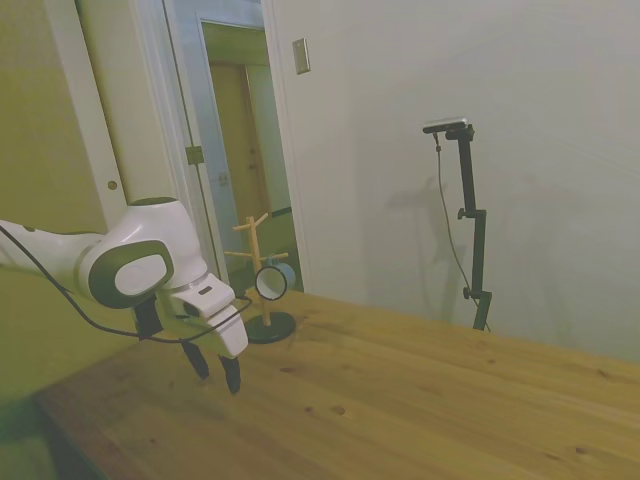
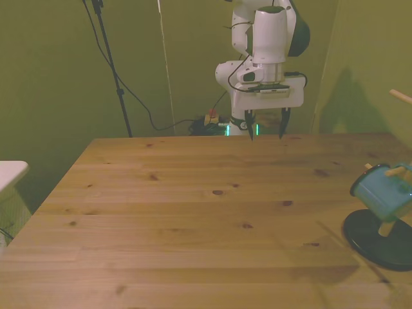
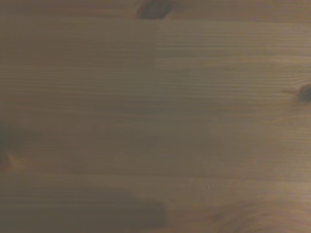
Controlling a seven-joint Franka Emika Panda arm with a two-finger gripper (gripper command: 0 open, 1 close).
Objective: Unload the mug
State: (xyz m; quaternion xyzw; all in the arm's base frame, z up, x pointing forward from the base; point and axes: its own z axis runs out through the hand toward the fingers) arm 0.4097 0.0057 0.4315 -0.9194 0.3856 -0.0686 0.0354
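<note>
One small teal-green cylindrical mug (image 1: 274,281) hangs on one branched wooden mug stand with a round dark base (image 1: 257,277), well apart from the one white two-finger claw (image 2: 265,134) over one knotty wooden table (image 2: 193,219).

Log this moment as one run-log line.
hand: open, empty, above table | mug: hanging on stand, front view's right | contact: none | unload: not started
</note>
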